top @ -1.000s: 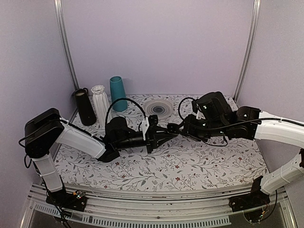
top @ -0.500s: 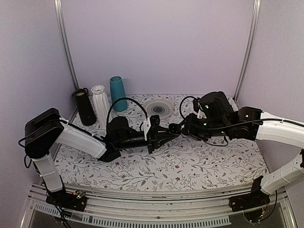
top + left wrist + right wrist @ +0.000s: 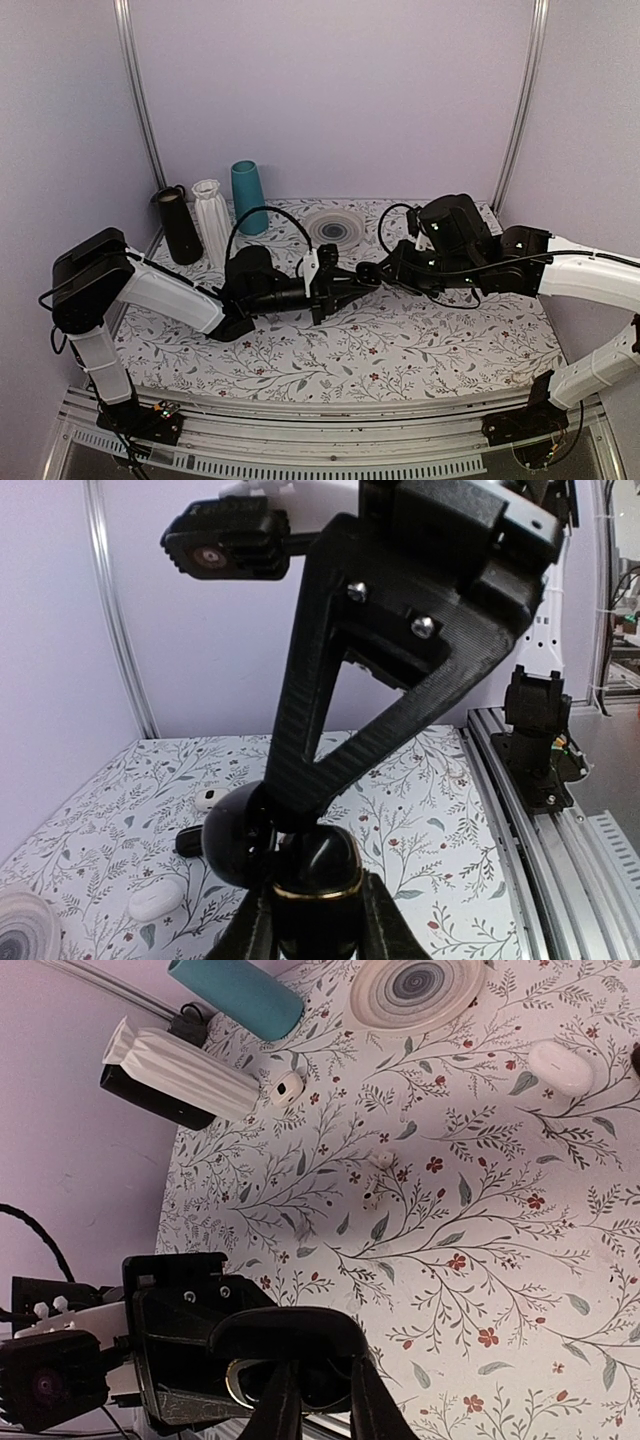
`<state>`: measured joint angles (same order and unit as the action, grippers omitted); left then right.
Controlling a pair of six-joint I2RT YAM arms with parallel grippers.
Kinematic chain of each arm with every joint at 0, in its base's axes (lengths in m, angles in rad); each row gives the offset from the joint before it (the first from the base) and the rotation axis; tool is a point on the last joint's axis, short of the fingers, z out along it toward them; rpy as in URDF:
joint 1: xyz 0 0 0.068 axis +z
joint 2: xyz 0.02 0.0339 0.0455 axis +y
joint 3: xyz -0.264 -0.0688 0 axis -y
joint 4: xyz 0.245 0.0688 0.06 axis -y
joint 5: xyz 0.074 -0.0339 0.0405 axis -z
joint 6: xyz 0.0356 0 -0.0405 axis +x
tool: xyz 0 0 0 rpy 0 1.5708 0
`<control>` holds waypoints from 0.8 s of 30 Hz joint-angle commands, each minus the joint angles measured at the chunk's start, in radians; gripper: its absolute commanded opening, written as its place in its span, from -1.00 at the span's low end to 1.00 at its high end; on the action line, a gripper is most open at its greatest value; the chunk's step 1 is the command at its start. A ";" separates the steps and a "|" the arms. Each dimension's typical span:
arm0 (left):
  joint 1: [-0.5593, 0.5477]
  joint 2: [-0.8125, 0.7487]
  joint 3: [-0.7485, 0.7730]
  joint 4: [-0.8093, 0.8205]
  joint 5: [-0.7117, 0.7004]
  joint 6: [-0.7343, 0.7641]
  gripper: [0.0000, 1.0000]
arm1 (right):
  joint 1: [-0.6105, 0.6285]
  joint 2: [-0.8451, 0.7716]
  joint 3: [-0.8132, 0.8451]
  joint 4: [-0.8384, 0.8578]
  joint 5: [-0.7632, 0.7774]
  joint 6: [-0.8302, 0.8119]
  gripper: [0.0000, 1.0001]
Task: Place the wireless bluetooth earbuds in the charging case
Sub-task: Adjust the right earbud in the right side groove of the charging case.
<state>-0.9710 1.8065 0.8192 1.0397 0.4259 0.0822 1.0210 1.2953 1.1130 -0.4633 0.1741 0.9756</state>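
Top external: floral cloth (image 3: pixel 400 345), lilac walls (image 3: pixel 330 90).

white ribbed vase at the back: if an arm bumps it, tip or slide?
Likely tips rather than slides: the vase stands upright, tall for its base. It sits close between the black cylinder and teal vase, so a fall would probably hit one. Ribbed sides should ease gripping; it looks ceramic, so possibly fragile.
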 commanded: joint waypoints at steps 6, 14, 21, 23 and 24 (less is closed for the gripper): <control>-0.015 -0.048 0.021 0.021 0.036 -0.007 -1.00 | 0.005 -0.003 -0.008 -0.003 -0.011 -0.070 -0.84; 0.013 -0.054 0.005 0.082 0.085 -0.082 -1.00 | 0.005 -0.004 -0.001 -0.026 -0.043 -0.132 -0.88; 0.046 -0.041 -0.022 0.194 0.136 -0.171 -1.00 | 0.004 -0.004 0.001 -0.043 -0.081 -0.178 -0.88; 0.055 -0.035 -0.027 0.227 0.153 -0.199 -1.00 | 0.004 -0.001 -0.001 -0.044 -0.096 -0.192 -0.88; 0.060 -0.033 -0.031 0.240 0.160 -0.211 -1.00 | 0.005 -0.001 -0.003 -0.044 -0.100 -0.196 -0.88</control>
<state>-0.9382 1.7992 0.7902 1.0805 0.5377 -0.0620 1.0210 1.2930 1.1133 -0.4553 0.1162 0.8272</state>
